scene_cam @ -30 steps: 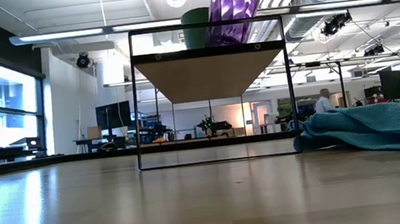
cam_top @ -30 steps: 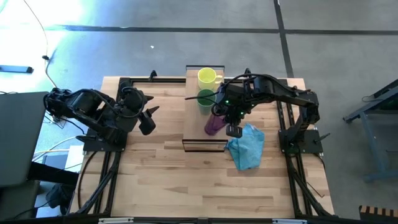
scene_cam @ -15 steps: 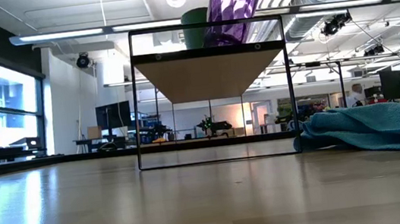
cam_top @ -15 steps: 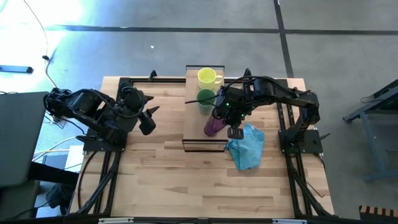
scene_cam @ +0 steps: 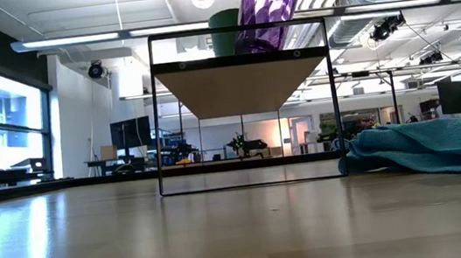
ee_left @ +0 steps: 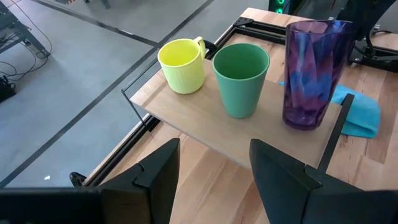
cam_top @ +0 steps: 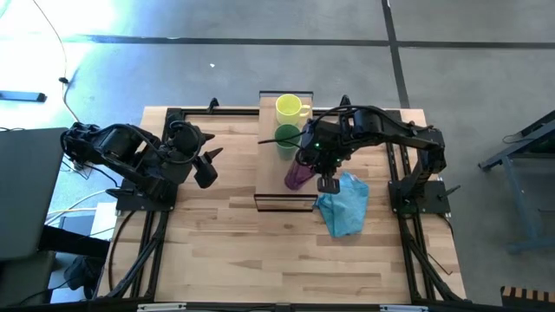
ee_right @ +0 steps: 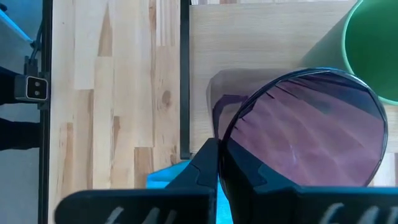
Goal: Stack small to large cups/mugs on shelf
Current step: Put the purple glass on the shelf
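Note:
The shelf stands mid-table, a low light-wood board on a thin dark frame. Three vessels stand on it in a row: the yellow mug farthest, the green cup in the middle, and the purple tumbler nearest. In the left wrist view they show as the mug, the cup and the tumbler. My right gripper is over the tumbler and shut on its rim. My left gripper waits open to the left of the shelf, its fingers apart. My right gripper holds the purple tumbler by its rim on the side toward the blue cloth. One finger is inside the tumbler and one outside, coming from above and pointing down. The tumbler's base rests on the shelf, and the tumbler leans slightly.
A crumpled blue cloth lies on the table just right of the shelf's near end. The green cup stands close beside the tumbler. Bare slatted tabletop stretches toward the near edge. Dark arm mounts sit at both sides.

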